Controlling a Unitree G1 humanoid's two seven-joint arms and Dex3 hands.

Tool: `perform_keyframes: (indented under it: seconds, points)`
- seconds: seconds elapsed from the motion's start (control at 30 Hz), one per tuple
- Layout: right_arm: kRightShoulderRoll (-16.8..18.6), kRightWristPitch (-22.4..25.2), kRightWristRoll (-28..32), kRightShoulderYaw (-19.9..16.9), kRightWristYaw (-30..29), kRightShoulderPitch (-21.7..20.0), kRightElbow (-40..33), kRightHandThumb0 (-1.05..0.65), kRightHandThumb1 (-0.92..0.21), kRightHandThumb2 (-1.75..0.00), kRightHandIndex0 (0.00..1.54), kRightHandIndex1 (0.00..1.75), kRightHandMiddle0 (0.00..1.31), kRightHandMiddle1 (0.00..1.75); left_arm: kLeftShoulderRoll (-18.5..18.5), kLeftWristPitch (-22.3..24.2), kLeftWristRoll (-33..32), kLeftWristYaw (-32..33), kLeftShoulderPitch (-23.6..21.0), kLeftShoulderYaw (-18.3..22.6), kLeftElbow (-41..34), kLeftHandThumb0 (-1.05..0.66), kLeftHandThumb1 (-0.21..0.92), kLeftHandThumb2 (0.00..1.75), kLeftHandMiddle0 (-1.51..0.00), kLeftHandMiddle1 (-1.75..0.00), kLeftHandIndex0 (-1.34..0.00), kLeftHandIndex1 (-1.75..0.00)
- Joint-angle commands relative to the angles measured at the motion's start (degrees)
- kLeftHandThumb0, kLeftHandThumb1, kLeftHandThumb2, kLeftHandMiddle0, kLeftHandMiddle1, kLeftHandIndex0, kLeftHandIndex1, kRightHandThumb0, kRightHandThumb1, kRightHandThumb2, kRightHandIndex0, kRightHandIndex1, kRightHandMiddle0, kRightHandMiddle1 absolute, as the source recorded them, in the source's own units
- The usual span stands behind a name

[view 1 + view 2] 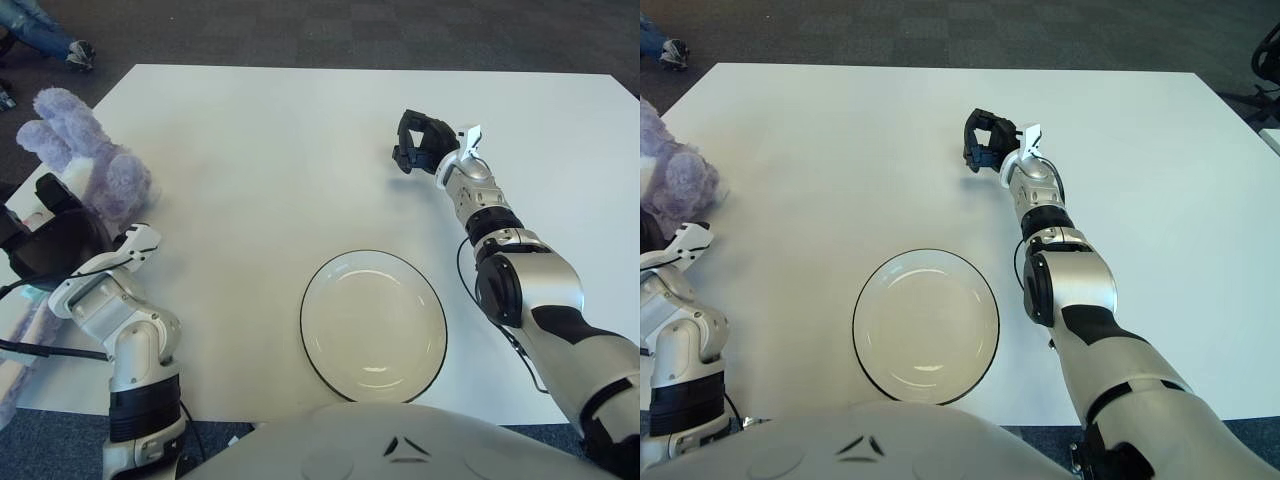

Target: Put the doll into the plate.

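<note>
Doll touching left hand fingers, plate apart.

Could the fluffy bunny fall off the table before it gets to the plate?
It might. The fluffy purple plush doll sits at the white table's left edge, so a nudge from the left hand beside it could tip it off. The white round plate is also away from the doll, so a loose grip could drop it.

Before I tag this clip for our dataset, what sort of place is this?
Probably an office or lab room: a plain white table on dark grey carpet, with what looks like someone's shoe at the far-left edge. Only a purple plush doll and an empty plate are set out.
</note>
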Motion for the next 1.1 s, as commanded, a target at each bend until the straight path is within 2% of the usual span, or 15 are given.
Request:
perform_keyframes:
  seconds: [0.0,0.2,0.3,0.6,0.77,1.07]
  points:
    - [-0.6,0.5,0.3,-0.4,0.5,-1.5,-0.5,-0.5,-0.26,-1.39,1.31,1.75,0.66,1.75,1.7,1.6,-1.0,-0.2,-0.9,0.1,2.3,-1.02,0.92,0.41,-0.01,-0.01,0.0,-0.3]
    - [-0.8,0.7,0.4,-0.6,1.0,-1.4,-0.6,-0.5,-0.26,-1.39,1.31,1.75,0.66,1.75,2.9,3.0,-3.7,1.9,-1.3,-0.5,5.3,-1.02,0.92,0.43,-0.07,-0.04,0.0,-0.3]
    - [-0.9,0.9,0.5,-0.7,1.2,-1.4,-0.5,-0.5,-0.26,-1.39,1.31,1.75,0.66,1.75,4.4,2.9,-6.2,3.5,-2.0,-0.4,8.3,-1.0,0.92,0.42,-0.02,-0.33,0.0,-0.3]
    - [-1.1,1.0,0.7,-0.9,2.4,-1.3,-0.8,-0.5,-0.26,-1.39,1.3,1.75,0.66,1.75,6.5,2.1,-11.5,6.7,-1.7,-2.2,9.2,-0.95,0.91,0.34,0.0,-0.81,0.0,-0.31]
    - [-1.2,1.2,0.8,-1.0,3.0,-1.3,-0.7,-0.5,-0.26,-1.39,1.3,1.75,0.66,1.75,7.5,1.1,-15.0,7.8,-1.1,-3.1,8.5,-0.92,0.9,0.32,0.0,-0.88,0.0,-0.3]
    - [-1.8,1.6,0.8,-1.4,3.3,-1.6,-0.3,-0.5,-0.26,-1.39,1.3,1.75,0.66,1.75,9.1,1.3,-18.8,6.1,-1.2,-5.1,7.2,-0.87,0.86,0.3,0.0,-0.81,0.0,-0.42]
